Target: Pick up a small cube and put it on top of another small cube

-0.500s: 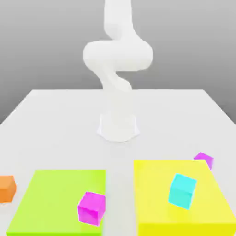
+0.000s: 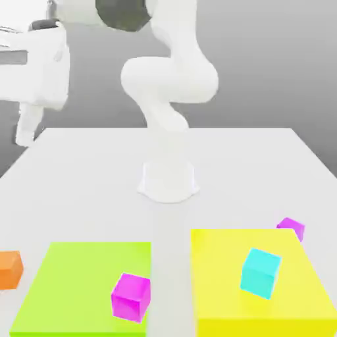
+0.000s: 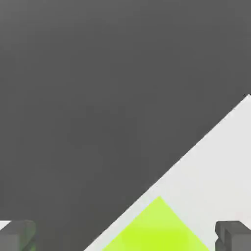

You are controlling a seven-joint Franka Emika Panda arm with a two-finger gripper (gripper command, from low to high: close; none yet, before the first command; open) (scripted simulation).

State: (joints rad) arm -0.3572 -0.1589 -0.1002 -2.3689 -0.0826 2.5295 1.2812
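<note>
Arm hanging upper left of frame, jaws gaping wide, gripping nothing. Orange cube (image 2: 9,269) sitting lower left on worktop (image 2: 85,191); best approaching straight down, jaws straddling flat sides.

The orange cube (image 2: 9,269) and the arm's hand (image 2: 33,72) are cut by the exterior view's left edge, both mats, green (image 2: 79,289) and yellow (image 2: 257,309), by its bottom edge, and 1 magenta cube (image 2: 291,228) sits half-hidden behind the yellow mat.
</note>
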